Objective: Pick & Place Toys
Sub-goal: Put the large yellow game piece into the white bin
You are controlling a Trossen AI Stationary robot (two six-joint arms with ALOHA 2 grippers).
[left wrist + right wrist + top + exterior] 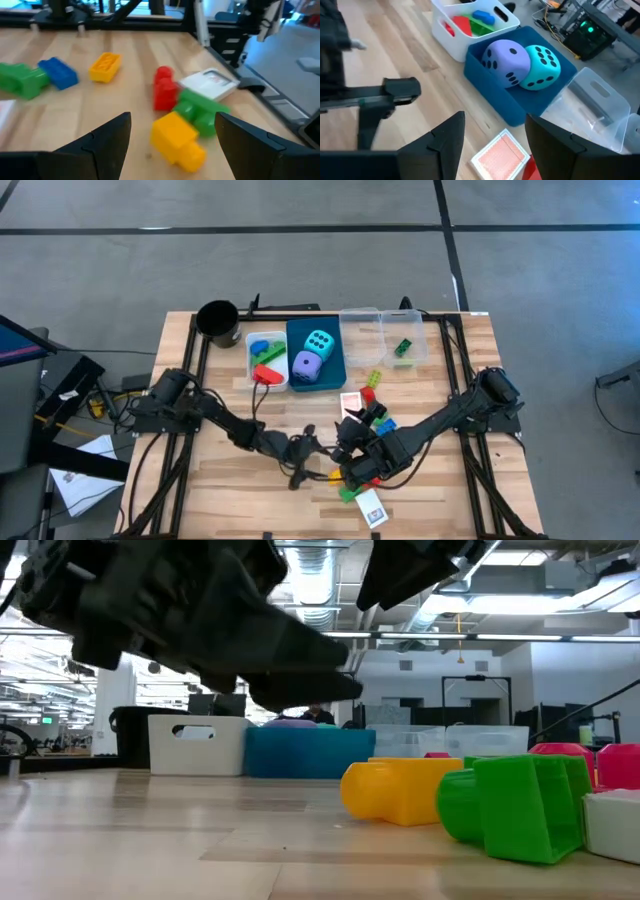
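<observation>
a yellow brick [177, 142] is seen lying on the counter [135, 60] between the parted fingers of the left hand [172, 137], touching a green brick [200, 112] and a red brick [164, 89]. those neighbours could be knocked or pinched together if the hand were closed. the right hand [495, 135] is held open close beside it, so little room is left; the counter edge lies near.

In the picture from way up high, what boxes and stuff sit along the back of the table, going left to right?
Black cup → white bin with bricks → blue bin holding the purple die and cyan die → clear bin with a green brick.
</observation>
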